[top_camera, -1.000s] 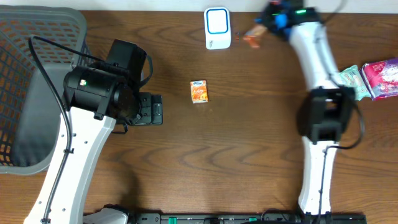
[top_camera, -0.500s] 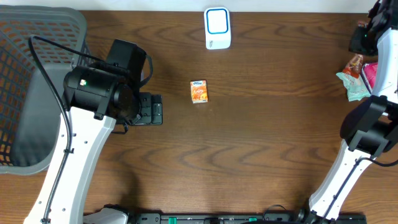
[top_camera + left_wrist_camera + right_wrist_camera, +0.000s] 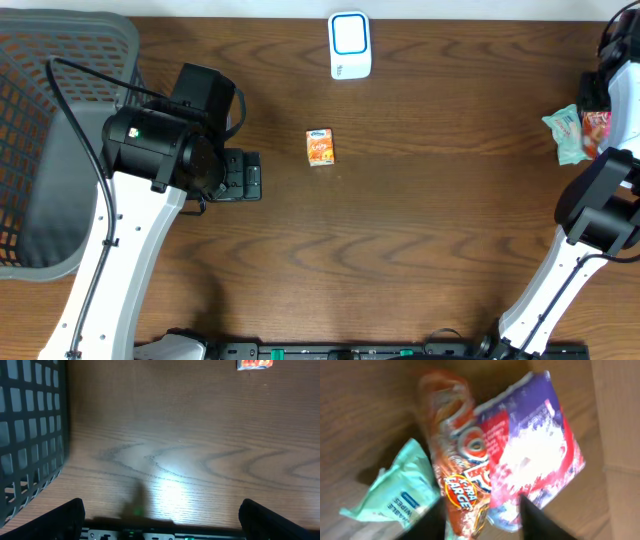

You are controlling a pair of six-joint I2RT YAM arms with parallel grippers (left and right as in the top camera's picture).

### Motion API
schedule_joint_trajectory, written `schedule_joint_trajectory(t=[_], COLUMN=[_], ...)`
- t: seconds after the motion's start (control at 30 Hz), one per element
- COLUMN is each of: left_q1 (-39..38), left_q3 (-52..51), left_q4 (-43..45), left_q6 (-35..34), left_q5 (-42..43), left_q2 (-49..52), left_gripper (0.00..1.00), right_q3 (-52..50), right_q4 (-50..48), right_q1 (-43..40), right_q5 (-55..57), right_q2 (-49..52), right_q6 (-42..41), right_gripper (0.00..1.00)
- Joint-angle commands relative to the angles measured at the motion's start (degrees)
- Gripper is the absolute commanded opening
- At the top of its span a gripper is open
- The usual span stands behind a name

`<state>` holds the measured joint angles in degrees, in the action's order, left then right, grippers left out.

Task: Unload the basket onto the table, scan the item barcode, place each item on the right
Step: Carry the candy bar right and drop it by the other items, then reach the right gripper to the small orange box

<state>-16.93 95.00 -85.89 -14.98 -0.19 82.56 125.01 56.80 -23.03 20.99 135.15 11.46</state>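
The white scanner [image 3: 350,45] with a blue face stands at the back middle of the table. A small orange carton [image 3: 320,147] lies in front of it, and shows at the top edge of the left wrist view as the carton [image 3: 255,364]. My right gripper [image 3: 598,110] is at the far right edge, its jaws parted over an orange snack packet [image 3: 457,475] that lies between a teal wipes pack [image 3: 402,490] and a purple-and-pink pack [image 3: 530,455]. My left gripper [image 3: 167,525] is open above bare wood, left of the carton.
A dark mesh basket [image 3: 60,60] fills the left end of the table, and its wall [image 3: 30,435] is close on the left of my left gripper. The teal wipes pack [image 3: 565,130] and the orange packet [image 3: 597,128] lie at the right edge.
My right arm swung from beside the scanner to the far right edge with the orange packet, and its jaws have parted over the pile. The left arm has not moved.
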Motion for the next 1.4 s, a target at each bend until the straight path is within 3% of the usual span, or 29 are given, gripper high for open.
schedule_joint_trajectory(t=[0.0, 0.27, 0.33, 0.37, 0.47, 0.6, 0.67, 0.73, 0.9, 1.07, 1.37], left_q1=[0.3, 0.3, 0.3, 0.3, 0.3, 0.3, 0.3, 0.3, 0.3, 0.3, 0.3], left_q3=[-0.2, -0.2, -0.2, -0.2, -0.2, -0.2, -0.2, -0.2, -0.2, -0.2, -0.2], left_q4=[-0.2, -0.2, -0.2, -0.2, -0.2, -0.2, -0.2, -0.2, -0.2, -0.2, -0.2], left_q6=[-0.1, -0.1, -0.1, -0.1, -0.1, -0.1, -0.1, -0.1, -0.1, -0.1, -0.1], left_q5=[-0.3, -0.3, -0.3, -0.3, -0.3, -0.3, -0.3, -0.3, -0.3, -0.3, -0.3], left_q2=[0.2, 0.2, 0.2, 0.2, 0.2, 0.2, 0.2, 0.2, 0.2, 0.2, 0.2], left_gripper=[0.98, 0.98, 0.98, 0.98, 0.98, 0.98, 0.98, 0.98, 0.98, 0.98, 0.98], right_q3=[-0.2, -0.2, -0.2, -0.2, -0.2, -0.2, -0.5, -1.4, -4.3, -5.7, -5.7], right_q4=[0.4, 0.8, 1.0, 1.2, 2.6, 6.8, 9.4, 10.4, 10.2, 9.6, 7.4], right_q1=[0.1, 3.7, 5.2, 6.0, 8.5, 13.4, 16.9, 20.9, 31.7, 40.8, 50.3], right_q5=[1.9, -2.6, -10.8, -15.9, -33.2, -57.6, -63.8, -64.1, -60.5, -47.4, -43.0], right_q2=[-1.1, -7.0, -9.7, -11.1, -14.4, -15.7, -15.1, -14.4, -11.4, -7.4, -3.0], right_q6=[-0.1, -4.8, -5.0, -6.1, -10.9, -14.7, -14.6, -14.6, -15.7, -30.1, -38.3], right_gripper=[0.52, 0.53, 0.56, 0.65, 0.78, 0.8, 0.8, 0.7, 0.68, 0.64, 0.59])
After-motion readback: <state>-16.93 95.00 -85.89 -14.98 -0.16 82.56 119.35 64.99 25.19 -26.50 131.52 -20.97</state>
